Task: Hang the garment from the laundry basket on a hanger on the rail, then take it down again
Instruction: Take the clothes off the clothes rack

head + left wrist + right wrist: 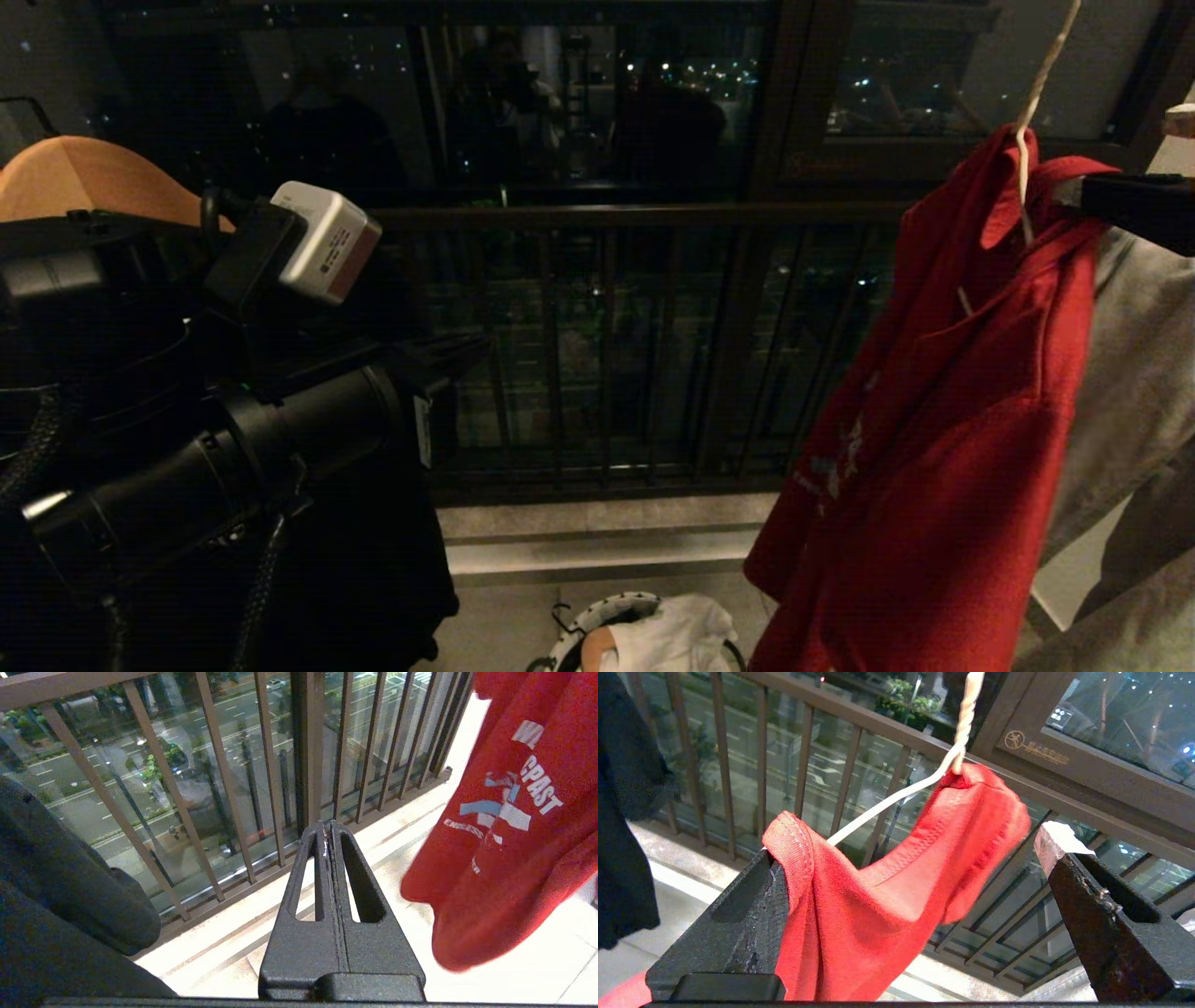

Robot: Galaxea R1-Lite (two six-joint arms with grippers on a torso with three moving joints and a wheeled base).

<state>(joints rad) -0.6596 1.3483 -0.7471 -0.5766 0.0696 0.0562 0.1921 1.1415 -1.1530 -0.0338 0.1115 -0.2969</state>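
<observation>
The red garment (943, 439) hangs at the right on the white wire hanger (1025, 177), with its white lettering (537, 784) facing my left wrist camera. The hanger's twisted neck (964, 714) runs up out of frame, and the rail is out of view. My right gripper (910, 849) is open wide around the garment's collar (896, 872). The cloth drapes against one finger (747, 919); the other finger (1106, 914) stands apart from it. My left gripper (327, 833) is shut and empty, left of the garment and pointing at the balcony bars. The laundry basket (583, 630) sits on the floor below.
A white cloth (672, 635) lies in the basket. A light-brown wooden hanger (84, 177) carries a black garment (355, 560) at the left, behind my left arm. Grey cloth (1139, 373) hangs right of the red garment. Dark balcony bars (597, 355) stand ahead.
</observation>
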